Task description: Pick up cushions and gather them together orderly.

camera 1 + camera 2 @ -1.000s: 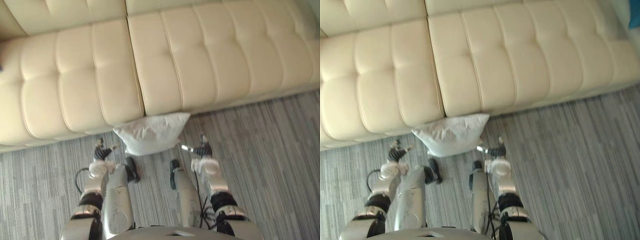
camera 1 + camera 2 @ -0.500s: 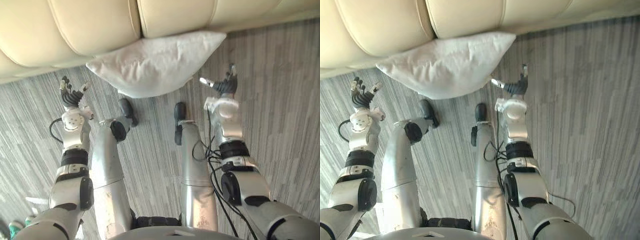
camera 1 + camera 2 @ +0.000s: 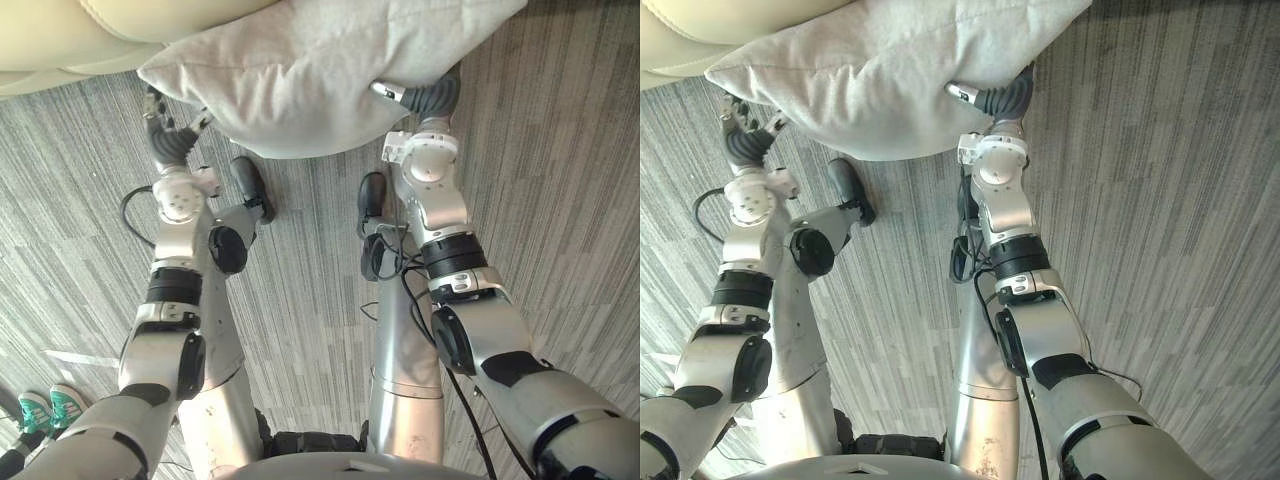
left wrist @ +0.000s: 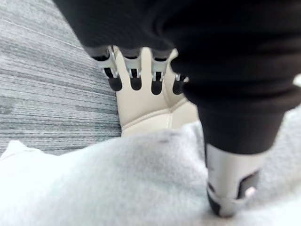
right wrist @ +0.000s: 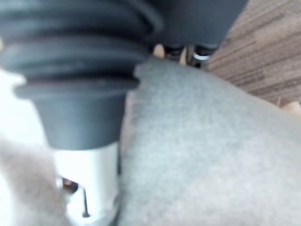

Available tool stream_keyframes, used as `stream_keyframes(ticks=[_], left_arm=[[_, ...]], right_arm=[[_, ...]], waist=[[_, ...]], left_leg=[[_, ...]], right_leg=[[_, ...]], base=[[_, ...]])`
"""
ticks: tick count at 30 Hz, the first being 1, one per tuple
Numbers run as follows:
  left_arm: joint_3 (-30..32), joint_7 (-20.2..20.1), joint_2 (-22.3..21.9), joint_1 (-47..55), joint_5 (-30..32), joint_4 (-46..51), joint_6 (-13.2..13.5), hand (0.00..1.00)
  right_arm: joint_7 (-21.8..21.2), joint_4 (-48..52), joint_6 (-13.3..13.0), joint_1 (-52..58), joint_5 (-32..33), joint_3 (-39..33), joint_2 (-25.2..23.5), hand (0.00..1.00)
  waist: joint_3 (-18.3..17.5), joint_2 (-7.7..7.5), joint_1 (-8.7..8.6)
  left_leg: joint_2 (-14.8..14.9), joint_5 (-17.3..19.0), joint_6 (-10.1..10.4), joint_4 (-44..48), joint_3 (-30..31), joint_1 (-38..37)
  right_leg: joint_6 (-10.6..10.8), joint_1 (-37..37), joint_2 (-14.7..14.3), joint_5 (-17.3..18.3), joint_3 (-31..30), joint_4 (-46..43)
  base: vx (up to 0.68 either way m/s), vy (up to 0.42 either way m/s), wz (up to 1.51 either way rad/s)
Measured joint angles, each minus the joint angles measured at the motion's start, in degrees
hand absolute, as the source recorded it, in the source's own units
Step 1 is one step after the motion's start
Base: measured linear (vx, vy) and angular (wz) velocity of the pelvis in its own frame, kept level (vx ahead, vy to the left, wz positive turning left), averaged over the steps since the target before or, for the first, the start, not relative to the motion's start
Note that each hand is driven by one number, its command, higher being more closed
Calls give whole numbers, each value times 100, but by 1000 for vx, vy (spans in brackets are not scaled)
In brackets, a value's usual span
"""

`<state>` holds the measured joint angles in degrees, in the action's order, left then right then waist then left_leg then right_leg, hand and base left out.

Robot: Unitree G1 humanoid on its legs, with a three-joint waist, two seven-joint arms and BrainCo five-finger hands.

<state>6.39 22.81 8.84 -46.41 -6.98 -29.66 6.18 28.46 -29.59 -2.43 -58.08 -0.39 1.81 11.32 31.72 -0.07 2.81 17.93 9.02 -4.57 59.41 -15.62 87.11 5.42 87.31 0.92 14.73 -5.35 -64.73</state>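
Count: 1 cushion, 1 sofa, 2 shoes.

Cushion (image 3: 310, 70): pale grey, at 12 o'clock in the head views. It lies low in front of the cream sofa (image 3: 60, 40), its far edge against the sofa's front. I cannot tell whether its underside is on the floor (image 3: 560, 200).

My left hand (image 3: 170, 145): at 10 o'clock, at the cushion's left corner. Open; its fingers (image 4: 135, 77) reach out straight past the cushion's edge toward the sofa. The thumb tip is pressed onto the grey cloth. Nothing is gripped.

My right hand (image 3: 432, 100): at 1 o'clock, at the cushion's right side, with the thumb lying on the top face. It is open, though the cushion covers the rest.

Room: striped grey carpet lies open from 2 to 5 o'clock and again from 8 to 9 o'clock. The sofa front closes off 11 to 12 o'clock.

A person's green shoes (image 3: 40, 408) stand at 8 o'clock, well apart from the cushion.
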Motion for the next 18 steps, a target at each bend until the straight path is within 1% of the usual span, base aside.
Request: stream_keyframes(ticks=[1,3,6,7,9,11,18], left_arm=[[-19,41,-56,-15,21,0,0,100],[-71,209,-181,-63,106,204,1,100],[-277,336,-197,-63,161,251,3,100],[-362,371,-213,-50,162,351,0,100],[-495,448,-216,-57,207,459,0,100],[-520,464,-214,-58,282,515,0,100],[-556,604,-151,-4,374,656,-42,100]], right_arm=[[42,15,8,-10,-9,28,-4,100],[174,229,60,-15,-229,63,-70,100],[350,417,172,-2,-263,182,-98,100],[418,460,180,-1,-372,206,-106,100],[485,664,272,40,-462,210,-116,100],[490,791,272,101,-467,227,-117,100],[492,1345,260,413,-472,262,-163,100]], waist=[[0,0,-4],[0,0,-44],[0,0,-85],[0,0,-107],[0,0,-98],[0,0,-103],[-4,2,-109]], left_leg=[[-3,-10,2,-7,0,9],[-39,-50,45,-72,12,67],[-69,-122,82,-164,79,92],[-104,-177,105,-237,112,92],[-117,-279,122,-363,137,89],[-115,-362,101,-419,167,86],[-104,-560,168,-691,272,-65]], right_leg=[[0,17,0,0,-1,-2],[-5,87,22,-4,16,0],[-29,85,60,-18,109,37],[-46,81,82,-29,142,70],[-104,78,85,-67,183,140],[-138,72,84,-89,247,167],[-265,-118,52,-206,395,406]], base=[[-33,16,7],[-37,18,8],[-41,14,10],[-43,10,16],[-45,5,10],[-38,-8,5],[-32,-9,0]])
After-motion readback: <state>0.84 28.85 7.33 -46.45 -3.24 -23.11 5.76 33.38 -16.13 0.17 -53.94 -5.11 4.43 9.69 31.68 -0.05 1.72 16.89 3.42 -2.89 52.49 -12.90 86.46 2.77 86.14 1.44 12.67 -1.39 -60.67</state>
